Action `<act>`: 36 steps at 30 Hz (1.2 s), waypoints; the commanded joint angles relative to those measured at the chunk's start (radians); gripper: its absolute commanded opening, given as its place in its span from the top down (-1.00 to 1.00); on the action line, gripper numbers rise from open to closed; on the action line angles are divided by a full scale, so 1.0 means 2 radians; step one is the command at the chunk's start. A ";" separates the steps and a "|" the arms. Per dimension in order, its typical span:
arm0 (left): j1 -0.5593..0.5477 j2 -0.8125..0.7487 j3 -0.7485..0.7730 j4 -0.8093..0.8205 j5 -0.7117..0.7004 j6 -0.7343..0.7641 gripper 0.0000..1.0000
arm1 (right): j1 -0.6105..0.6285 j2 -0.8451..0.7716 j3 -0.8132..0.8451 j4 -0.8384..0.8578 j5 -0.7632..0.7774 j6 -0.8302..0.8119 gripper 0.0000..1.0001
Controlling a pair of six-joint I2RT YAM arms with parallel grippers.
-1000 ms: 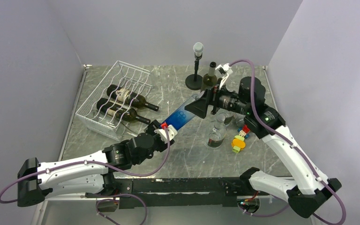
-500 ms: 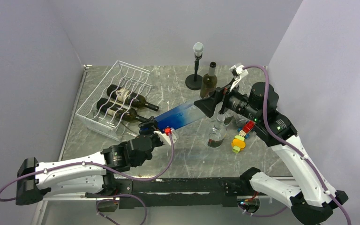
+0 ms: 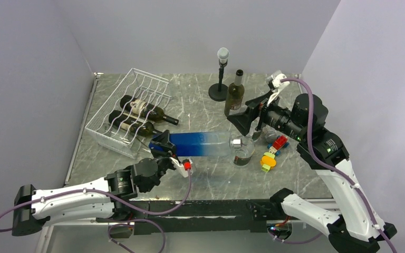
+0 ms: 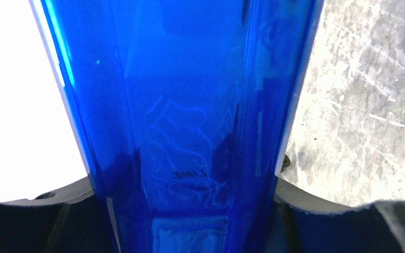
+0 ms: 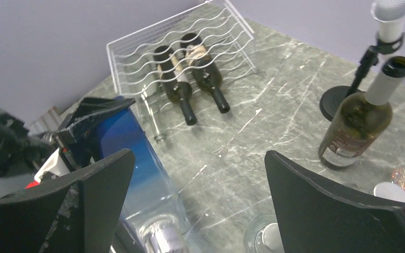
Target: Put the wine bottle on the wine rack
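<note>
The wine bottle (image 3: pixel 198 143) is blue glass fading to clear near its silver cap. It lies nearly level above the table, cap pointing right. My left gripper (image 3: pixel 163 145) is shut on its blue base end, and the blue glass (image 4: pixel 190 105) fills the left wrist view. The white wire wine rack (image 3: pixel 148 75) stands at the back left, just left of the held bottle, with two dark bottles (image 3: pixel 142 109) lying in it. My right gripper (image 3: pixel 250 113) hangs open above and to the right of the cap, touching nothing; its wrist view shows the rack (image 5: pixel 137 50) beyond the bottle (image 5: pixel 132 142).
An upright dark bottle (image 3: pixel 235 94) and a microphone-like stand (image 3: pixel 221 74) are at the back centre. A small clear bottle (image 3: pixel 242 154), coloured toy blocks (image 3: pixel 270 155) and a glittery cap (image 3: pixel 271 136) sit under the right arm.
My left gripper swung the blue bottle down from a slant to nearly level and drew it left. The open right gripper pulled back to the right, away from the bottle's cap end.
</note>
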 commanded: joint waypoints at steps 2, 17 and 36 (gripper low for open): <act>-0.005 -0.027 0.028 0.033 0.050 0.057 0.99 | 0.001 0.024 0.026 -0.041 -0.091 -0.054 -1.00; -0.005 -0.021 0.003 0.042 0.032 0.114 0.99 | 0.126 0.093 0.011 -0.093 -0.091 -0.112 -1.00; -0.010 -0.061 -0.049 0.146 0.018 0.206 0.99 | 0.197 0.181 -0.024 -0.124 -0.033 -0.162 -1.00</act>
